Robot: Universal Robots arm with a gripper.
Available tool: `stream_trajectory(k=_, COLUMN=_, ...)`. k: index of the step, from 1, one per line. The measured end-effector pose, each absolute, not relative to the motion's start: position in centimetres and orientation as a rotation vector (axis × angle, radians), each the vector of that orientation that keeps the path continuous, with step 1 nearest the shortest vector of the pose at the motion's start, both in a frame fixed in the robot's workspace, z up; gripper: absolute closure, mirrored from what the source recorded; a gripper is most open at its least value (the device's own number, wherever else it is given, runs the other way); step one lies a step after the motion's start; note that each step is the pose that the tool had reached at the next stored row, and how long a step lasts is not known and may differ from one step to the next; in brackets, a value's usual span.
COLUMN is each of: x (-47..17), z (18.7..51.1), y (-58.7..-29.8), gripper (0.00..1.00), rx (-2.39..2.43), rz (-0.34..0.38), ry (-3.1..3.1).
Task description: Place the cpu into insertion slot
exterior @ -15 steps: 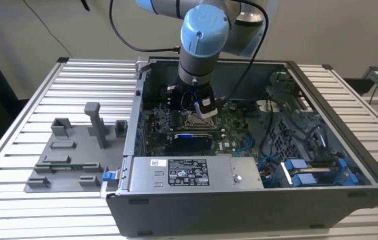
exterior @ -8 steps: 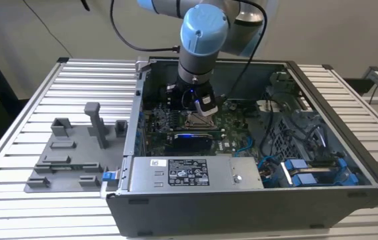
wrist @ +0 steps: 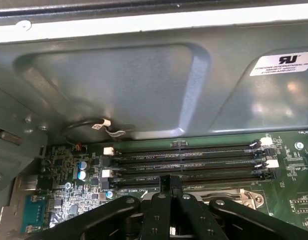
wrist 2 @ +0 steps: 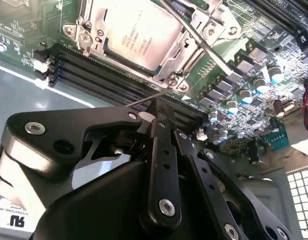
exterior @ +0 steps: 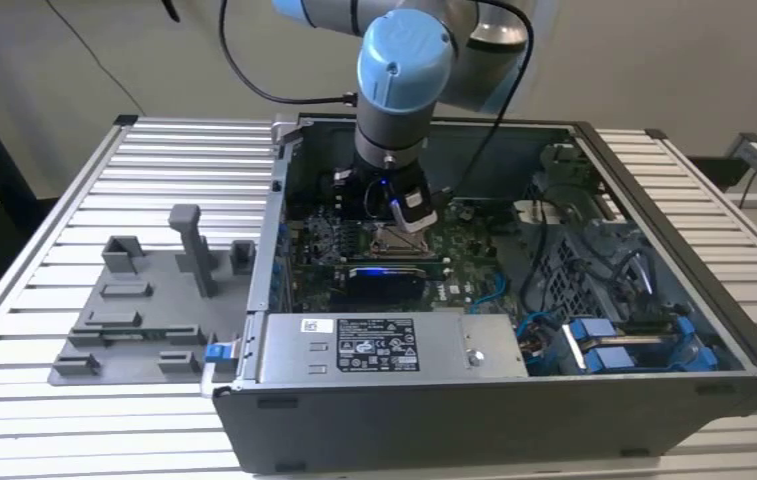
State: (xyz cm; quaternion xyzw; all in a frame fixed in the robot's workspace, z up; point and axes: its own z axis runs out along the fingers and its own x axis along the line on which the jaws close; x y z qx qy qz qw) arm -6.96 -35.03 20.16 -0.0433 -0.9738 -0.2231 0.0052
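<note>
cpu, exterior view: too small to make out under the tool; its insertion slot (exterior: 393, 239) sits on the board inside the open computer case (exterior: 485, 405).
Arm, exterior view: reaches steeply down into the case, gripper (exterior: 405, 224) directly above the slot.
Case contents, exterior view: a power supply (exterior: 378, 345) lies between the slot and the case's front wall.
cpu, second wrist view: the cpu (wrist 2: 139, 37) lies flat inside the insertion slot (wrist 2: 171, 76), silvery face up, a thin wire lever (wrist 2: 193, 35) crossing the frame.
Tool, second wrist view: the gripper (wrist 2: 159, 106) has its black fingers drawn together with nothing between them, tips just beside the slot, over the memory strips (wrist 2: 104, 75).
Tool, first wrist view: the gripper (wrist: 169, 184) shows its fingers pressed together.
Hidden, first wrist view: black linkage covers the slot's centre; one shiny frame corner (wrist: 243, 198) peeks out beside it.
</note>
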Motion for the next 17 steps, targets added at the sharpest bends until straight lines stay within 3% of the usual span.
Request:
stream_trajectory(k=5, x=-7.48, z=19.88, y=-35.15, gripper=0.89, rx=-0.133, rz=-0.758, ry=-3.039)
stream_trajectory(k=17, x=-7.53, z=19.78, y=-35.47, gripper=0.89, rx=-0.142, rz=-0.74, ry=-3.02)
